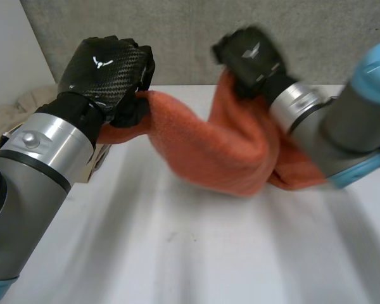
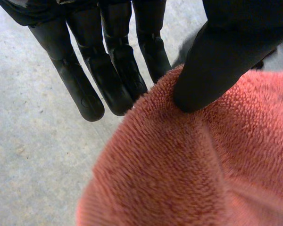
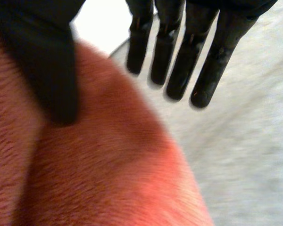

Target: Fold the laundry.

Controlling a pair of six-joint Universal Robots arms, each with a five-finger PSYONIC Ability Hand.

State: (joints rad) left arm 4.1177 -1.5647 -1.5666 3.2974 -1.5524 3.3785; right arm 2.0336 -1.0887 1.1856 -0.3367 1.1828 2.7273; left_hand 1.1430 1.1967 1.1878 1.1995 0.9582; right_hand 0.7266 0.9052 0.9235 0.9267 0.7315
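Hanging between the two hands, the orange towel [image 1: 209, 149] sags bunched above the white table [image 1: 177, 253]; whether its lowest part touches the surface cannot be told. No fold looks made yet, so spreading and folding seem wholly left. The left hand [image 1: 107, 66] holds one end and the right hand [image 1: 250, 54] another part. The wrist views add the grips: the left thumb [image 2: 217, 66] pinches the pile against straight, close-set fingers [image 2: 113, 80], and the right thumb [image 3: 52, 70] presses down likewise, its fingers slightly spread. The head view takes in a beige cloth [image 1: 12, 111] behind the left arm.
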